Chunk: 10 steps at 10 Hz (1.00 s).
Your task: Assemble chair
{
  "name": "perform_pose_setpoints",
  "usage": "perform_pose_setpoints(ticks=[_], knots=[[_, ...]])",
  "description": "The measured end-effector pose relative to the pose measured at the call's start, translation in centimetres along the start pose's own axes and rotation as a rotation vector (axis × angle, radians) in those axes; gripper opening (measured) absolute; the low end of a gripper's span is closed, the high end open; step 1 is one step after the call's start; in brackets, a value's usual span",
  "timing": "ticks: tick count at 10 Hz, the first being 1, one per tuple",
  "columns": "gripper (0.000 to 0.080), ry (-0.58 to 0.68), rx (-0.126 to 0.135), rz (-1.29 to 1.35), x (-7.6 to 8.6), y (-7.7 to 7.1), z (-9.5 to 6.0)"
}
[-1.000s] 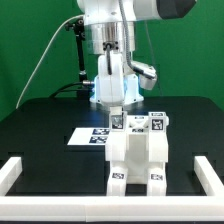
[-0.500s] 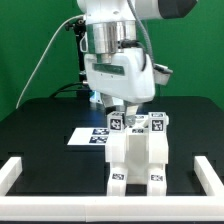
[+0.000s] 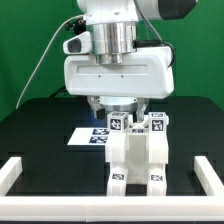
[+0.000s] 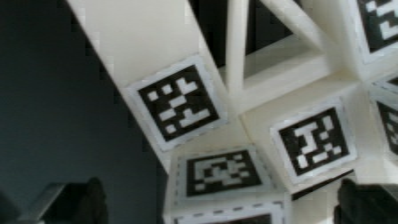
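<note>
My wrist has turned broadside above the chair [image 3: 138, 150], which stands on the tabletop [image 3: 40, 135] near the front rail; the fingers [image 4: 80, 200] hold nothing, and they are wide open.

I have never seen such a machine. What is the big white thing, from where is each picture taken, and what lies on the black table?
The big white thing is a robot arm seen by a camera that stands off the arm. It hangs over a partly built chair, made of matte white blocks with black-and-white square tags that help cameras locate parts. Beside the chair a flat white marker board lies on the black table, and plain white border rails fence the area. The other picture comes from a camera on the arm's wrist: it looks closely at the chair's tags. The gripper shows there only as dark, blurred fingertips, but they are wide apart and hold nothing.
</note>
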<state>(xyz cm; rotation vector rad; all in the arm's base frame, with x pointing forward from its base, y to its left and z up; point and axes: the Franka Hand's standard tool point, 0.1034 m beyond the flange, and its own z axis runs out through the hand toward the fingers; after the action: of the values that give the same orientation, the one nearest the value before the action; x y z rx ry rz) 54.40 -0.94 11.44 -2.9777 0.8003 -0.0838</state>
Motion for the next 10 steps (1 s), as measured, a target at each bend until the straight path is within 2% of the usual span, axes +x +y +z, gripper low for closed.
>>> perform_pose_setpoints(ticks=[1,2,3,4,8,10], knots=[[0.0525,0.0,0.0,0.0,0.0,0.01,0.01],[0.0525,0.0,0.0,0.022,-0.01,0.01,0.03],[0.033,-0.001,0.002,0.14,-0.04,-0.01,0.08],[0.0282,-0.002,0.002,0.26,-0.05,-0.03,0.08],[0.0282,-0.004,0.005,0.716,-0.09,-0.15,0.09],[0.0282,-0.003,0.008,0.954,0.38,-0.33,0.12]])
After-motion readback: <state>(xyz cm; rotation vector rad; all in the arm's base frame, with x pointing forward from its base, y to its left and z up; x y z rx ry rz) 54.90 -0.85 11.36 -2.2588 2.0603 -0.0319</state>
